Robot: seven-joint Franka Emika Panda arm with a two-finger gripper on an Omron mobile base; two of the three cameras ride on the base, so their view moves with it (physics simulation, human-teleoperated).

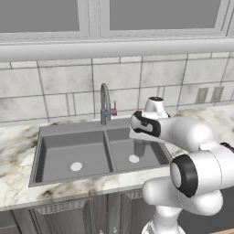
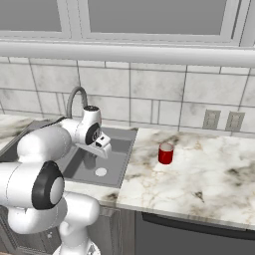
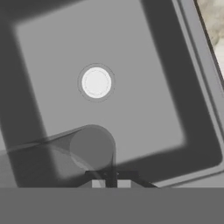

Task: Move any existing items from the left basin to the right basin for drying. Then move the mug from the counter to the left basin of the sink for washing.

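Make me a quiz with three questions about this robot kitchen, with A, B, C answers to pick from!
1. Where is the red mug?
A. On the floor
B. On the counter
C. On a shelf

2. How many basins does the sink have?
A. One
B. Three
C. Two

3. What is the gripper doing?
A. Shut on the grey cup
B. Wide open with nothing in it
C. Shut on a spoon

Answers:
1. B: the mug stands upright on the marble top, to the right of the sink.
2. C: a divider splits the sink into two basins, each with a round pale drain.
3. A: in the hand view the cup sits right at the closed finger tips, over the right basin.
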